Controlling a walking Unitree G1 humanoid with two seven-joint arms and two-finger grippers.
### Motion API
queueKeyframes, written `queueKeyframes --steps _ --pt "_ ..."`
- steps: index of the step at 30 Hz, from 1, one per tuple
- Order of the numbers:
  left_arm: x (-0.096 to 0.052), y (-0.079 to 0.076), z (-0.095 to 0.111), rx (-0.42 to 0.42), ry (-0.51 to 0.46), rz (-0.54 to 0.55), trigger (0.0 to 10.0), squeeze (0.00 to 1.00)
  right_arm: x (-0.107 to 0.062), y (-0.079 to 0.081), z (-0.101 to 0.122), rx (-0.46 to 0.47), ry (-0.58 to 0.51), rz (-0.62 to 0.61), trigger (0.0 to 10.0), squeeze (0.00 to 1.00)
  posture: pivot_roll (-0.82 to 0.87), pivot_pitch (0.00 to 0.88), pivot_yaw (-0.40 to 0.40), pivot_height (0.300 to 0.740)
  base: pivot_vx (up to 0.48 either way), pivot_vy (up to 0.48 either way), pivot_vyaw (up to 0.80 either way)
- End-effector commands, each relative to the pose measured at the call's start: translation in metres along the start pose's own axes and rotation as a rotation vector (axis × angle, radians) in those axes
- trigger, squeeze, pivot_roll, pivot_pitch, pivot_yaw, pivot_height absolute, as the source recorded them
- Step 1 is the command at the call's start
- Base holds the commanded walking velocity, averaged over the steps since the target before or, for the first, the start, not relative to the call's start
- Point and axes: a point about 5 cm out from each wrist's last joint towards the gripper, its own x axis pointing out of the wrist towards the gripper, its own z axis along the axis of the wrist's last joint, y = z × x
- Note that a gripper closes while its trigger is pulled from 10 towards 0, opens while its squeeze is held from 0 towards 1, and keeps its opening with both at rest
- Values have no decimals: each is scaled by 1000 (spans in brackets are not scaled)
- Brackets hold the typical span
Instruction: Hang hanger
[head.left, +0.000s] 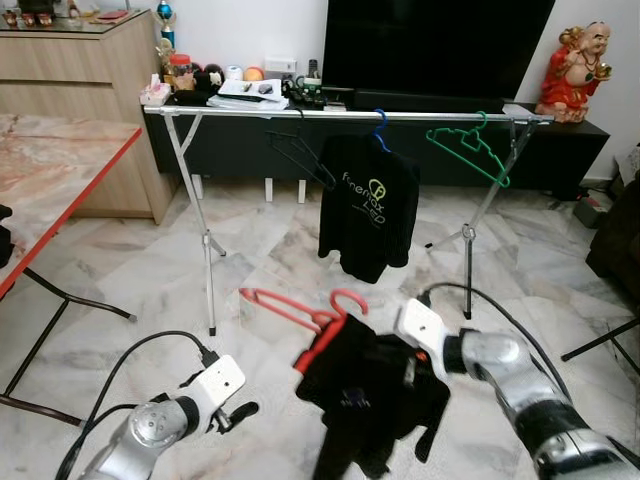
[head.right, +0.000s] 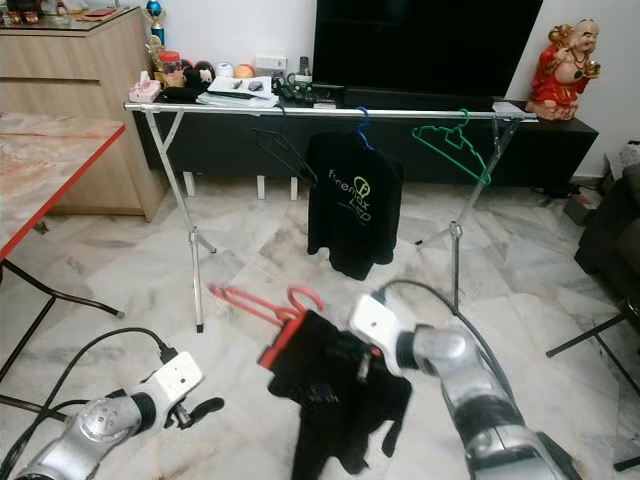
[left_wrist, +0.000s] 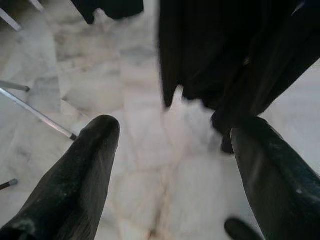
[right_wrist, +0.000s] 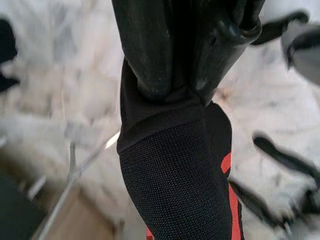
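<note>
Right gripper (right_wrist: 172, 87) fingers pinching black garment (head.left: 375, 400) on red hanger (head.left: 300, 315); left gripper (left_wrist: 170, 165) fingers spread.

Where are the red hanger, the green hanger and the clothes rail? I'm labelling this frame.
red hanger (head.left: 322, 322): left eye view, on the neck just below its hook.
green hanger (head.left: 470, 147): left eye view, on its upper arm under the hook.
clothes rail (head.left: 250, 113): left eye view, on the bare horizontal bar.

Red hanger (head.left: 300, 318) w/ black garment (head.left: 375, 400); green hanger (head.left: 468, 148); white marbled floor (head.left: 270, 250).
</note>
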Motion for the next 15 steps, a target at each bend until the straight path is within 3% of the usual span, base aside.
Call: queueKeyframes --steps 1,7,15 --pt "1 8 2 -32 -27 69 10000 0 2 -5 17 -51 -51 6 0 0 31 0 -76 740 0 0 0" --pt "2 16 0 -73 -55 206 10000 0 14 -8 38 -74 -88 24 0 0 33 0 -91 740 0 0 0" --pt "6 12 -4 -100 -58 239 10000 0 25 -10 57 -84 -125 33 0 0 37 0 -103 740 0 0 0"
